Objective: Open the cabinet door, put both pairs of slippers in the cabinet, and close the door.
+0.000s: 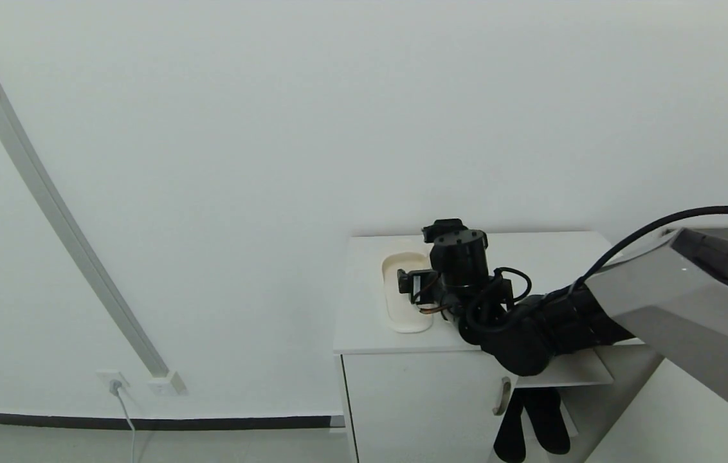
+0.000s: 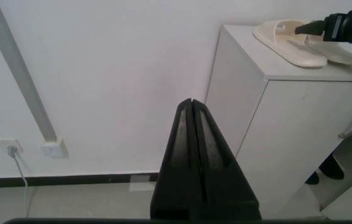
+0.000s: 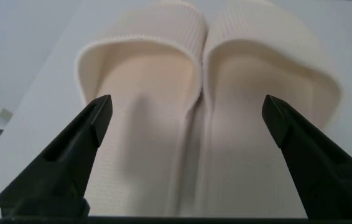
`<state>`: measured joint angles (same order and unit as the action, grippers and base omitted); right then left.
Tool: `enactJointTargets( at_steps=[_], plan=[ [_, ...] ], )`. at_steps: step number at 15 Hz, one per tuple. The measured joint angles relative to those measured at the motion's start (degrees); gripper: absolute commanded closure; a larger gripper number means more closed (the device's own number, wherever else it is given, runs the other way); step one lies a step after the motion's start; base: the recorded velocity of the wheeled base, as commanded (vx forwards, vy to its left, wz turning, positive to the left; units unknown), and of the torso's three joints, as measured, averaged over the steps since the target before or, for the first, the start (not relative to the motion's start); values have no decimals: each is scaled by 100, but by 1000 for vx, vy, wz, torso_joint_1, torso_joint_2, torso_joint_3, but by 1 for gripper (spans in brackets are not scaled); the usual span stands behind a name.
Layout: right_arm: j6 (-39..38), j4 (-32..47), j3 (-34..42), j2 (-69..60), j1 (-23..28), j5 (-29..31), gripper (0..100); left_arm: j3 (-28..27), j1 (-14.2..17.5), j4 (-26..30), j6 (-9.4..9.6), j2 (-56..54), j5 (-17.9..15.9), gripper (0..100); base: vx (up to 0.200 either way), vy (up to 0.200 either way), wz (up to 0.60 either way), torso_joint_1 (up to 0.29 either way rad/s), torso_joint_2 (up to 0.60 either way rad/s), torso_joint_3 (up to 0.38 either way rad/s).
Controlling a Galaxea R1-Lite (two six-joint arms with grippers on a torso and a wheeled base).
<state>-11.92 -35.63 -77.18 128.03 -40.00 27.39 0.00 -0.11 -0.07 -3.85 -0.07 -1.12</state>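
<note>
Spread wide and holding nothing, the right hand [image 3: 186, 106] is straddling the cream slippers [image 3: 226, 68], which are lying side by side and touching on the left part of the cabinet [image 1: 422, 399] top. For a sound grip it should be sinking until it is flanking the pair's outer edges, then squeezing the two together. The left hand [image 2: 192, 109] is hanging pressed shut and empty, off the cabinet's left side.

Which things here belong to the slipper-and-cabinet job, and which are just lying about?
Job: white cabinet with metal handle; cream ribbed slippers on its top; black slippers inside it; right tool, open, either side of the cream pair.
Lying about: white wall socket with plugged cable; grey slanted wall trunking.
</note>
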Motion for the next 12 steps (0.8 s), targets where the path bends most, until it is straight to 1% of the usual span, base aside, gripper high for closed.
enactJointTargets(
  at_steps=[2,5,7,8,12],
  plan=[
    [60,5,-273,238,48,30,0,0,1,0,0,0,-2,100,0,0,0,0,0,0],
    [278,17,-942,666,111,107,0,-2,4,0,0,0,0,100,0,0,0,0,0,0],
    [361,139,-1251,866,210,137,0,-7,1,-2,0,0,0,100,0,0,0,0,0,0],
    [366,189,-1323,922,235,138,100,-7,1,0,0,0,-2,100,0,0,0,0,0,0],
    [367,233,-1482,1015,274,145,100,-7,1,0,6,0,-2,100,0,0,0,0,0,0]
  ],
)
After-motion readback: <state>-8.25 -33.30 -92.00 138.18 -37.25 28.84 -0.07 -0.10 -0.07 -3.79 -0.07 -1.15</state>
